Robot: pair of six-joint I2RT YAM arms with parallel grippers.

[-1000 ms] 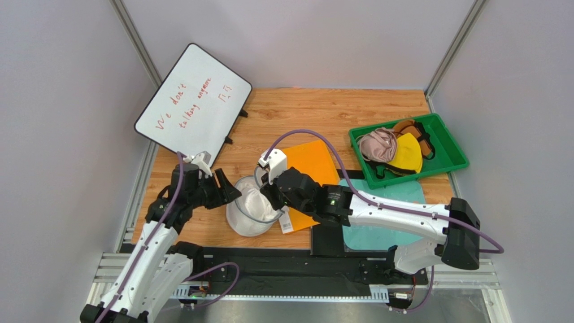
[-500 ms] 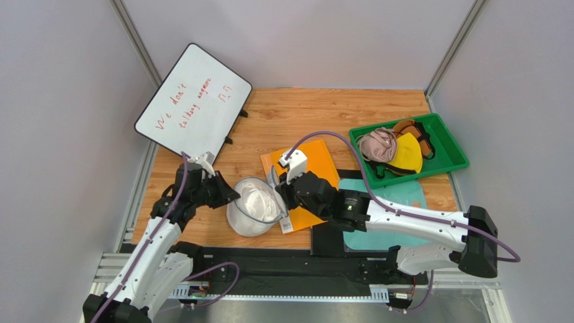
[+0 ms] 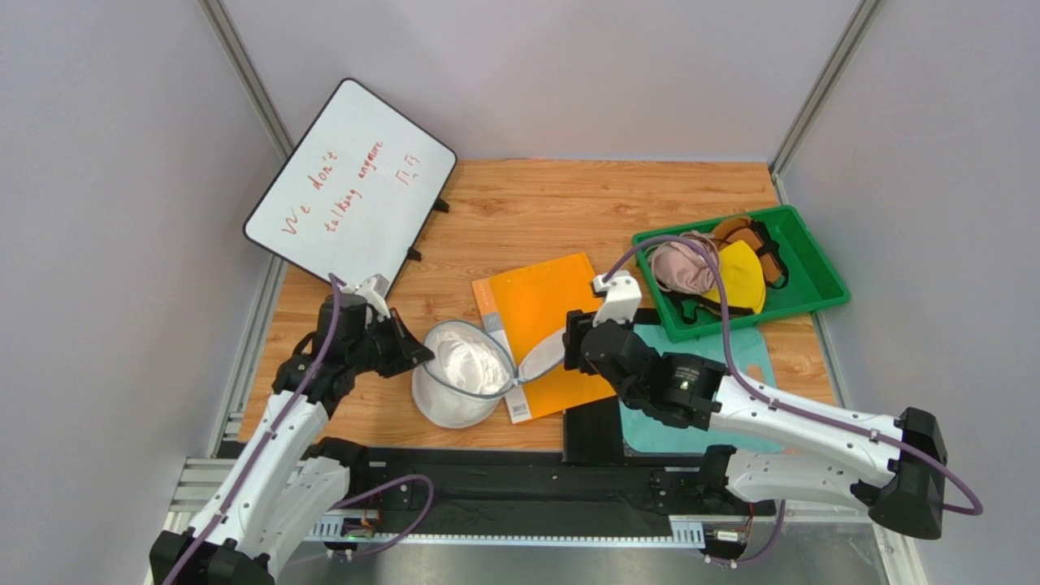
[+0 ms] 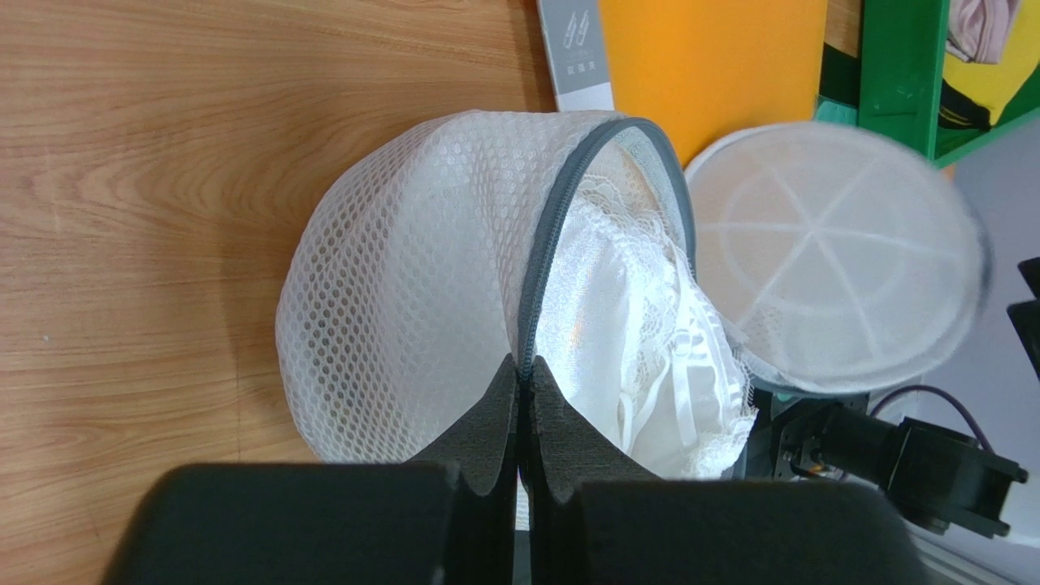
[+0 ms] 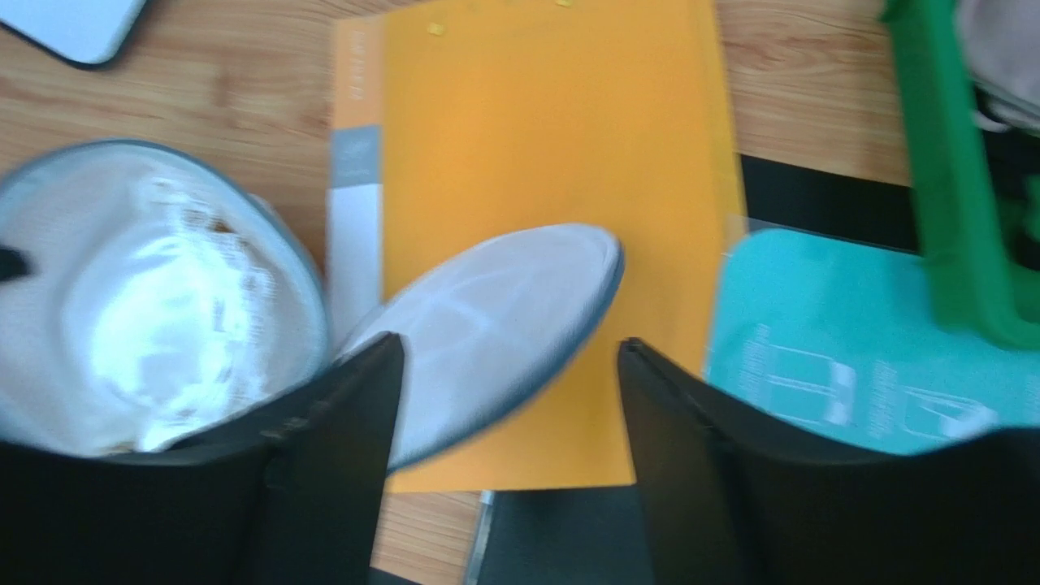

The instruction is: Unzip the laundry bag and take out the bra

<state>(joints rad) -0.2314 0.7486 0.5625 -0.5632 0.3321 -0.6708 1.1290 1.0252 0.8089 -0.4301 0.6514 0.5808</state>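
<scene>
The laundry bag [image 3: 454,380] is a white mesh drum with a grey zipper rim, lying near the table's front. Its round lid [image 3: 541,360] has flopped open to the right onto an orange folder. My left gripper [image 4: 525,372] is shut on the zipper rim at the bag's [image 4: 403,280] left side. My right gripper [image 5: 507,346] stands open above the lid [image 5: 488,323], gripping nothing. White lacy fabric [image 4: 659,354] with thin straps fills the bag's mouth. I cannot pick out the bra among it.
The orange folder [image 3: 543,299] and a teal mat [image 3: 747,351] lie right of the bag. A green tray [image 3: 769,315] at the right holds pink, yellow and brown garments. A whiteboard [image 3: 348,183] leans at the back left.
The right gripper let go of the lid, opened and drew back to the right. The lid fell open over the folder. The left gripper closed on the bag's rim.
</scene>
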